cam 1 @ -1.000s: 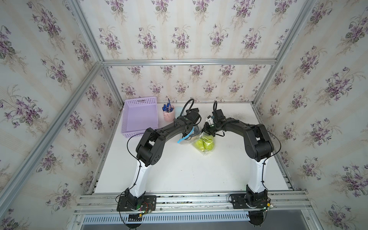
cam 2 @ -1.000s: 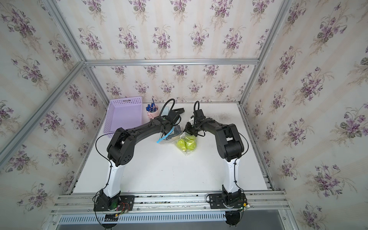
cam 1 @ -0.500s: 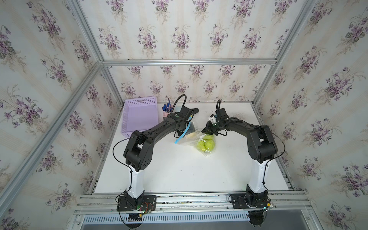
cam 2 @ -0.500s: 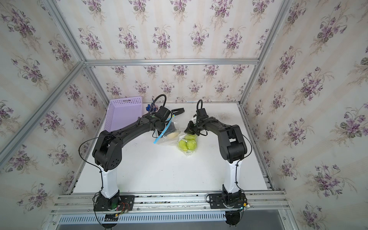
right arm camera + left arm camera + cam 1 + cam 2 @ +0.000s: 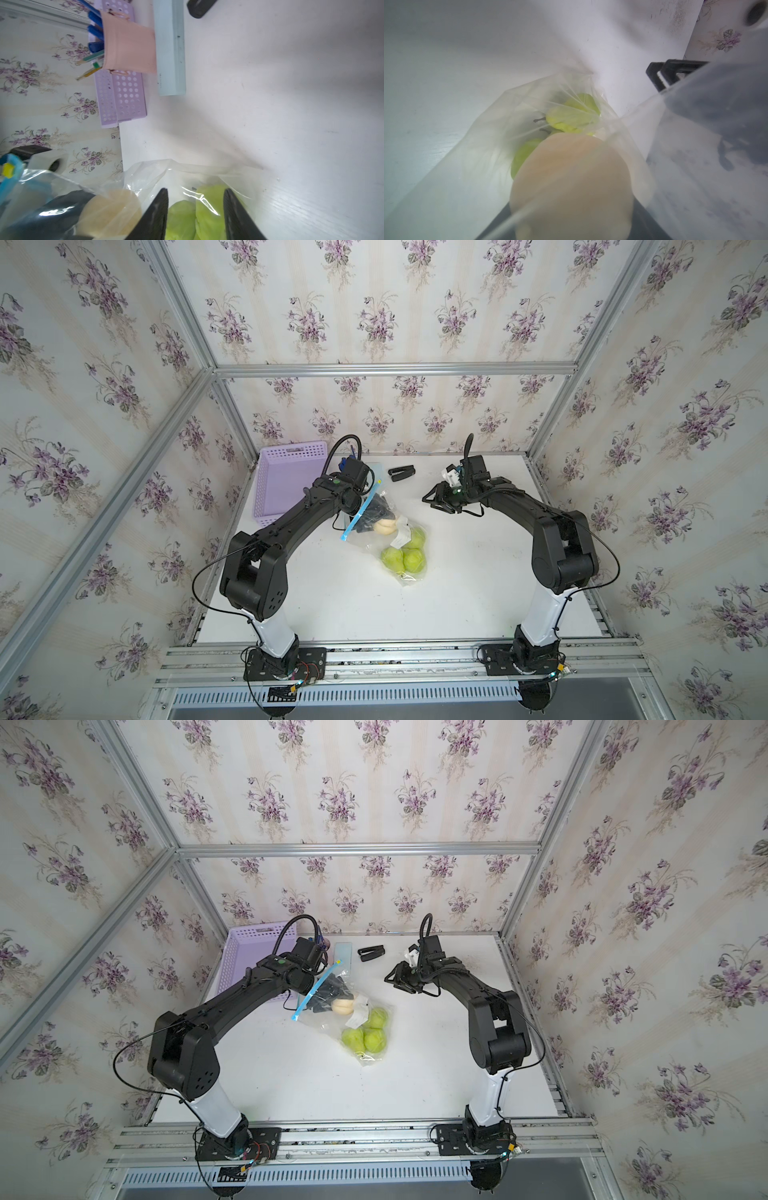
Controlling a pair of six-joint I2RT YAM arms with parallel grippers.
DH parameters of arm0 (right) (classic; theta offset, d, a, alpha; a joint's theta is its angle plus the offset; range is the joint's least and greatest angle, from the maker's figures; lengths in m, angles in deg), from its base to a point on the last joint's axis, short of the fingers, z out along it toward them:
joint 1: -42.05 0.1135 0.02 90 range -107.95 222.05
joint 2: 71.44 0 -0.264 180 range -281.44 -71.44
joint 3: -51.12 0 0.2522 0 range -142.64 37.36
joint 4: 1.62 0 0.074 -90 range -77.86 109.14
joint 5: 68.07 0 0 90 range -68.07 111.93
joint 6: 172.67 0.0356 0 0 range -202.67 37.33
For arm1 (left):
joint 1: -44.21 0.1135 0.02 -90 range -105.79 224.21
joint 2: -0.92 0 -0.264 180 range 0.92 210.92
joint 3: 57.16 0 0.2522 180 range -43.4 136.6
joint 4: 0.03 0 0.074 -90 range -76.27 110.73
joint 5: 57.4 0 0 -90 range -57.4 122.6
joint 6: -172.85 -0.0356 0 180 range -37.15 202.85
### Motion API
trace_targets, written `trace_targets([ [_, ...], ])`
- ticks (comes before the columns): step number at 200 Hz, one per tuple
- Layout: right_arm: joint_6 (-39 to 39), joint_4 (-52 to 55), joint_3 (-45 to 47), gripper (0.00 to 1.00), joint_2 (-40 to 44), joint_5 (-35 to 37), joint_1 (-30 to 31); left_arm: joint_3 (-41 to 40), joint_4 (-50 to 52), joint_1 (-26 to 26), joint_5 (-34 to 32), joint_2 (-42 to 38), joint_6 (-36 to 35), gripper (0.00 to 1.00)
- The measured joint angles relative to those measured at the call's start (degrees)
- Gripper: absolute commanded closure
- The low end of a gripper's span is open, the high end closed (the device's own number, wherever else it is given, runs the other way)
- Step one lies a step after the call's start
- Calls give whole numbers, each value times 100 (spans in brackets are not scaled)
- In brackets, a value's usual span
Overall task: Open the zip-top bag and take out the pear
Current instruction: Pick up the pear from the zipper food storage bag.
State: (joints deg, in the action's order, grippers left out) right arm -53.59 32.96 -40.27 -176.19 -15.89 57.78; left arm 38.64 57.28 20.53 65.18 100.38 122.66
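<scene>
three green pears [image 5: 405, 556] and a pale round fruit [image 5: 384, 526] lie inside the zip-top bag [image 5: 360, 542] on the middle of the white table [image 5: 457, 572]. the left gripper [image 5: 379, 517] is in the bag's mouth against the pale fruit; its grip i cannot tell. the right gripper [image 5: 434, 501] hovers apart, fingers spread, empty.

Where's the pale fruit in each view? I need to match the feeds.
In a top view: pale fruit mid-table, inside the bag.
In a top view: same spot.
Left wrist: large, low centre of the picture.
Right wrist: low left of the picture.
Shared landmark: green pears beside it.
</scene>
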Motion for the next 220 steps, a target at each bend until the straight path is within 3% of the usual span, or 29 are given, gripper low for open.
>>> trace_targets([
  [24, -240, 4, 503, 46, 662, -374, 66, -267, -92, 26, 44, -15, 24, 39],
  [42, -485, 170, 1073, 44, 1285, -492, 457, -273, -164, 42, 42, -13, 37, 39],
  [63, -704, 289, 1720, 36, 2135, -232, 1069, -181, -236, 46, 46, 44, 37, 40],
  [86, -968, 319, 2192, 34, 2671, 535, 1478, -181, -243, 46, 68, 74, 35, 40],
  [135, -2081, 166, 1790, 31, 2208, 1528, 1978, -260, -223, 46, 87, 74, 20, 40],
  [220, -3733, 527, 1298, 30, 1561, 1294, 2249, -186, -195, 46, 98, 157, 15, 40],
])
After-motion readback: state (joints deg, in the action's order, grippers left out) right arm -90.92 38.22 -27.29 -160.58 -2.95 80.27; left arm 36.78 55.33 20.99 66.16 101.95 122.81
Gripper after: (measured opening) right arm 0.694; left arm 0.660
